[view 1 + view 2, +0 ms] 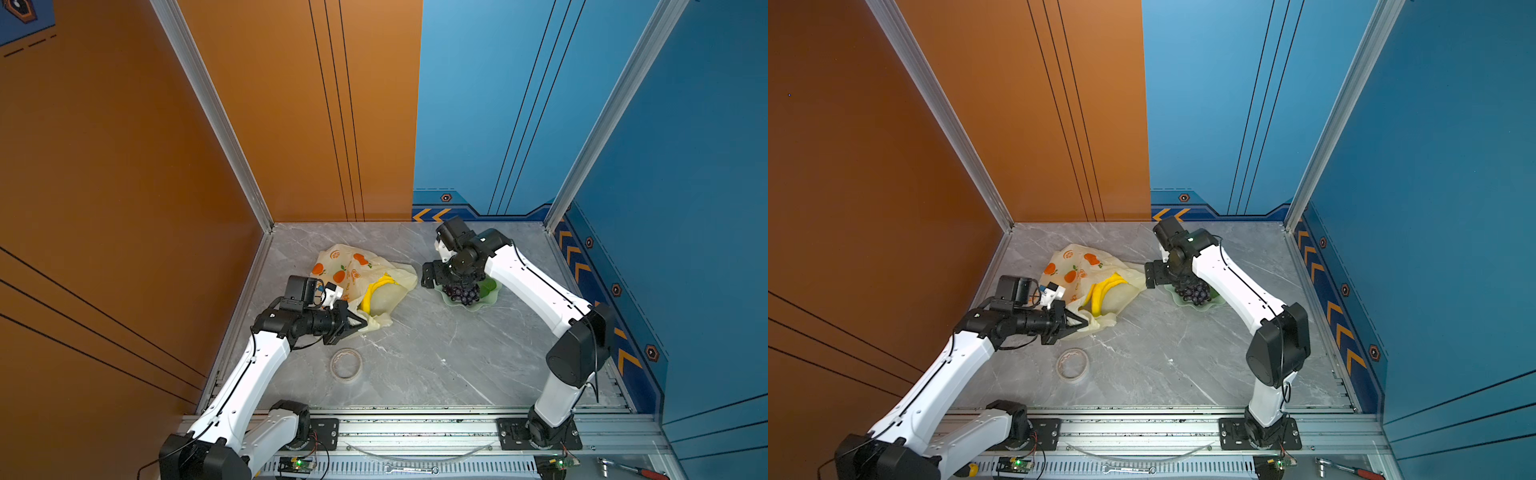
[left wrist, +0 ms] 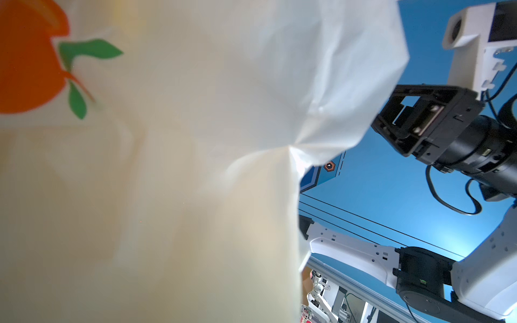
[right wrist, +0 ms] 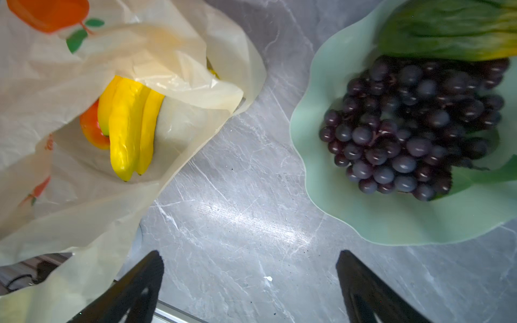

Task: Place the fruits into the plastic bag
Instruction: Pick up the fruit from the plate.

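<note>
Jaws of my left gripper (image 1: 362,323) pinch the bag (image 1: 353,266), arm raised; right gripper (image 3: 250,260) spread, pointing down beside the grapes (image 3: 414,134).

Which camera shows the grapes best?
The right wrist view: the grapes are close, large and unobstructed. In both top views the bunch is small, partly under the right arm. The left wrist view shows none.

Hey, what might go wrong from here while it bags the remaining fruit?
The grapes are a loose bunch in the dish; the open right gripper may pinch only a few and drop them. The left gripper pinches just one edge of the plastic bag, whose film sags over the bananas, so the mouth may block entry.
</note>
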Robot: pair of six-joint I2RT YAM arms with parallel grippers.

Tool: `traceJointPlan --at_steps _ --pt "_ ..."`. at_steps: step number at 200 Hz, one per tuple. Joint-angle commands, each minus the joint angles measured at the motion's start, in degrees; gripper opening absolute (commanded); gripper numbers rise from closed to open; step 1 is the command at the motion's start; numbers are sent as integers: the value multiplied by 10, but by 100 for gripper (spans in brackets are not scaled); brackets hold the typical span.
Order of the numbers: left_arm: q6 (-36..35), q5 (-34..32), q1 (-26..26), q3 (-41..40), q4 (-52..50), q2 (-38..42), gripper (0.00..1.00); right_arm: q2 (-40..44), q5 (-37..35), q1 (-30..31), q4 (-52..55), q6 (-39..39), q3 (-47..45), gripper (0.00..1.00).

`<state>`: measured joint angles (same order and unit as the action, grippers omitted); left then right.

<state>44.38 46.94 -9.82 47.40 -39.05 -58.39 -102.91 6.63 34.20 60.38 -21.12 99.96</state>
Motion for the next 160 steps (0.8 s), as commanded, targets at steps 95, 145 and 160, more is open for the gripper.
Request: traceJointPlan --at_steps 95,145,160 --pt "-9 -7 -5 9 -20 5 0 -22 -82 -95 -55 -50 -18 96" --pt "-14 -3 -5 5 -20 1 0 -13 -66 -137 -48 -38 -35 97" --pt "-16 -2 -5 7 -20 -4 0 -19 -69 -144 -47 -29 -31 97"
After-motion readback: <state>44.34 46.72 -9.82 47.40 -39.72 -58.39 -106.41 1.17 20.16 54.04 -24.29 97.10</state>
